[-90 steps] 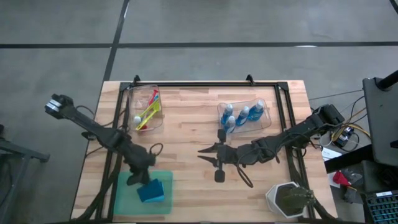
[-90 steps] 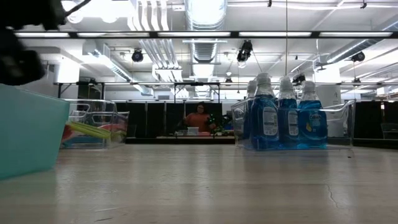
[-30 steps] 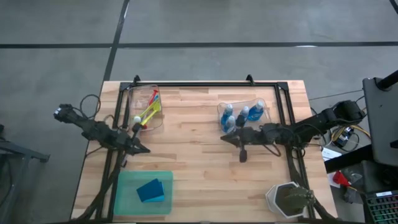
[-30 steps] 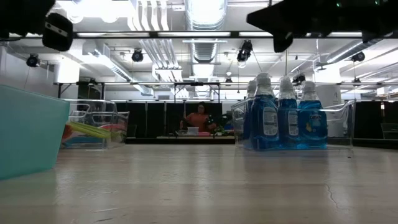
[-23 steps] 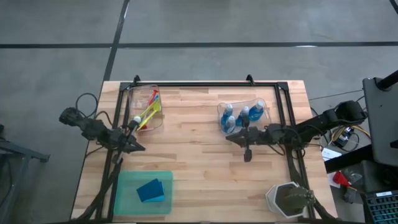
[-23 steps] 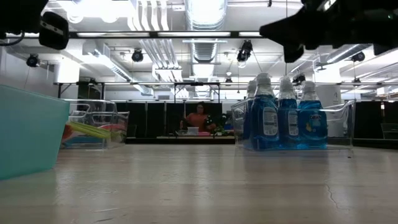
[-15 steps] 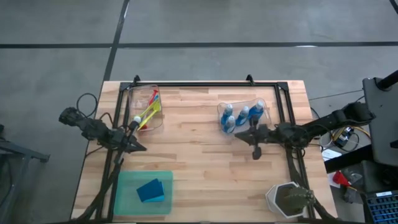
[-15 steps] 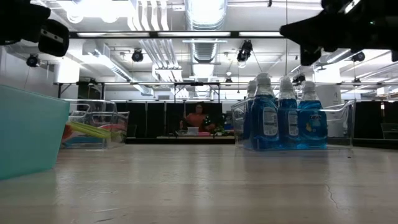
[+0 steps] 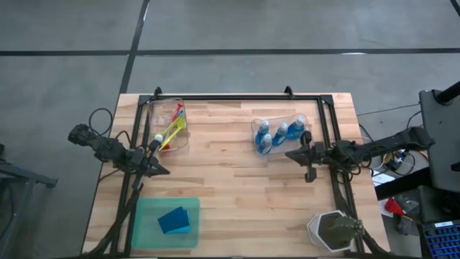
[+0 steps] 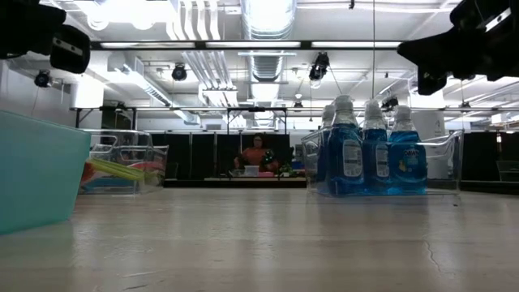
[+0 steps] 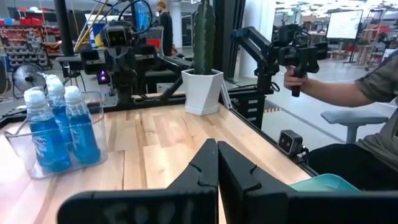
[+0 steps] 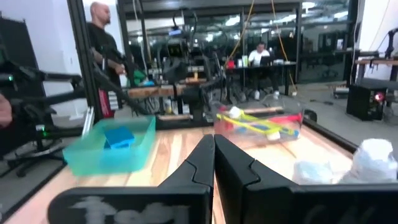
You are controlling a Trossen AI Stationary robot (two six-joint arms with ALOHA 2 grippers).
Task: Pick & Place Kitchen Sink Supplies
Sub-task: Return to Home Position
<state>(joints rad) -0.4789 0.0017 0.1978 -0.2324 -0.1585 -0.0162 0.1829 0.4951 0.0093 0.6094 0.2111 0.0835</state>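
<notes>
Blue bottles with pale caps (image 9: 280, 133) stand upright in a clear bin at the far right of the table; they also show in the low view (image 10: 373, 154) and the left wrist view (image 11: 56, 127). Thin yellow-green and pink brushes (image 9: 171, 128) lie in a clear bin at the far left. Blue sponges (image 9: 175, 219) sit in a green tray (image 9: 147, 234) at the near left. My left gripper (image 9: 167, 172) hovers shut and empty by the left rail (image 11: 217, 149). My right gripper (image 9: 289, 153) hovers shut and empty just near of the bottle bin (image 12: 213, 142).
A white faceted pot with a plant (image 9: 334, 232) stands at the near right corner. Black frame rails (image 9: 327, 122) run along the table's far, left and right sides. People stand or sit beyond the table (image 11: 348, 93), (image 12: 102, 37). Bare wood lies in the table's middle (image 9: 230, 180).
My right gripper, shut and empty, has drawn back from the table's middle toward the right edge, passing just near of the bottle bin and sinking a little. Bottles, brushes and sponges have stayed in place.
</notes>
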